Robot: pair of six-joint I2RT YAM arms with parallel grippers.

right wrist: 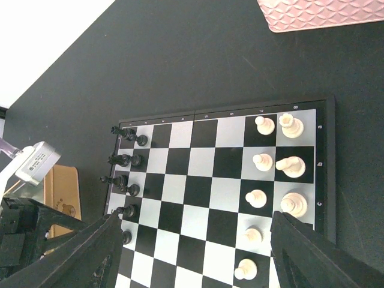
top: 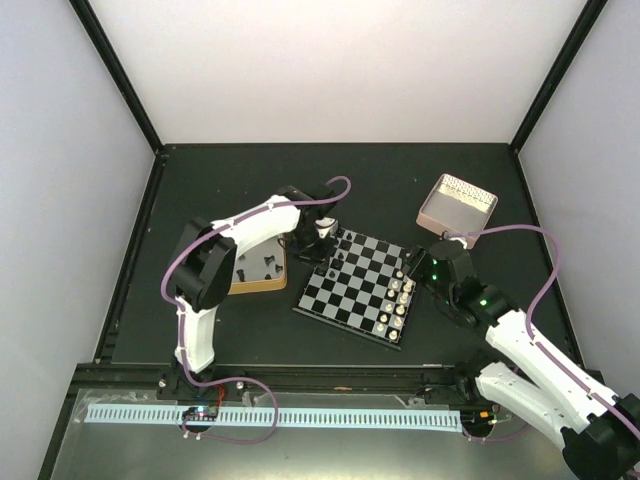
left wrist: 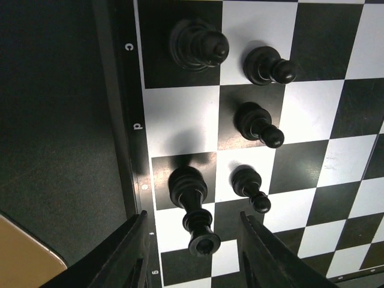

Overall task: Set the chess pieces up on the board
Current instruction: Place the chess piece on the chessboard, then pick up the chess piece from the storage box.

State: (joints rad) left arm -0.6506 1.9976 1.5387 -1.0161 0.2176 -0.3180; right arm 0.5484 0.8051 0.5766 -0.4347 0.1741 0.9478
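Where white walls [top: 340, 60] enclose it, matte black table [top: 240, 180] bears board [top: 345, 297].

Board [right wrist: 204, 198] cut by the right wrist view's bottom edge, pink box [right wrist: 318, 13] cropped at top, pieces [top: 266, 265] in tin [top: 262, 289] too small to identify

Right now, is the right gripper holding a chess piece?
No, the right gripper is wide open above the board, gripping nothing.
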